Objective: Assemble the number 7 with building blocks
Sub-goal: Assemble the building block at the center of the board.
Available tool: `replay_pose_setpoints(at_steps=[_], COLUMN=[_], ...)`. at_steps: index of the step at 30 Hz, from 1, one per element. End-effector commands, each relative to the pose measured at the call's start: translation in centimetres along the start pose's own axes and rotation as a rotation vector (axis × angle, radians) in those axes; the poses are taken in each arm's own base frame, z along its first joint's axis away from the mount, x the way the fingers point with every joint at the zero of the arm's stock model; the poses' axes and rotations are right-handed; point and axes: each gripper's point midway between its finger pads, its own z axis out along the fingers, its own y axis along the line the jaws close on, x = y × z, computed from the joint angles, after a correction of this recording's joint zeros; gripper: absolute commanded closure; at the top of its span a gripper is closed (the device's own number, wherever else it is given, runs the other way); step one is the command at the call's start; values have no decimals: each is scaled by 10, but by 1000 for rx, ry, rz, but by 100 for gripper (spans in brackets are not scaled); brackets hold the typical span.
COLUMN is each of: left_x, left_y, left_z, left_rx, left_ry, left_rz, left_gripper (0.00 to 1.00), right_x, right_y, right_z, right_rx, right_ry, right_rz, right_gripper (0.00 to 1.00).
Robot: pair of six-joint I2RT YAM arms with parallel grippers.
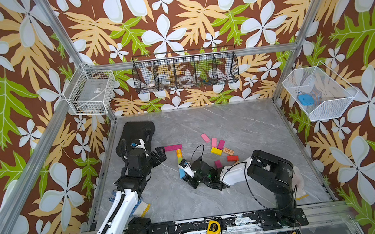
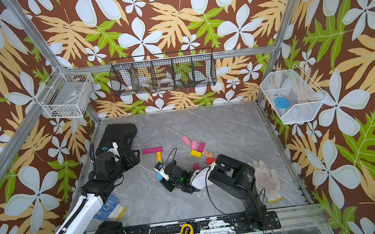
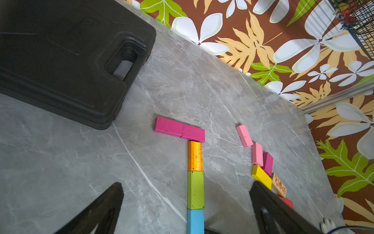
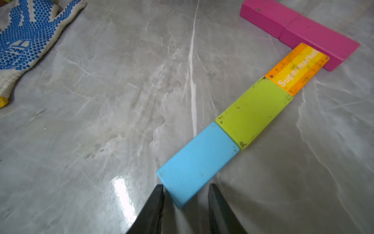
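Observation:
Flat on the grey table lie building blocks in a 7 shape: two magenta blocks (image 1: pixel 173 147) end to end form a bar. Under its right end runs a line of an orange block (image 3: pixel 195 156), a green block (image 3: pixel 195 189) and a blue block (image 4: pixel 197 162). My right gripper (image 4: pixel 185 185) is low at the blue block's near end, open a little. The block's corner sits between the fingers and is not clamped. My left gripper (image 3: pixel 187 183) stands wide open left of the bar, holding nothing. Loose blocks lie to the right: pink (image 1: pixel 205 137), yellow (image 1: pixel 216 151), wood (image 1: pixel 229 151), red (image 1: pixel 232 158).
A black case (image 1: pixel 138 131) lies at the back left of the table. A blue-dotted glove (image 1: pixel 141 207) lies by the left arm. A white glove (image 2: pixel 267 180) lies at the right. A yellow tape measure (image 1: pixel 214 227) sits on the front rail. Wire baskets hang on the walls.

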Motion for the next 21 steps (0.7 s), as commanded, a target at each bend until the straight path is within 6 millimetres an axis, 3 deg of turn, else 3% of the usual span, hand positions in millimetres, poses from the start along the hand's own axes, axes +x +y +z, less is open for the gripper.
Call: replay_pose_setpoints(at_steps=[1,21], left_x=[-3,-4], left_y=[-2,-2], left_z=[-1,-1], left_rx=[7,2], left_ry=[-8,-9], left_rz=[6,9], left_gripper=[0,0], right_x=[36,31], right_y=[-5,-6], right_z=[1,6], right_rx=[23,38], right_ry=[133,115], right_rz=[20,41], right_gripper=[63,64])
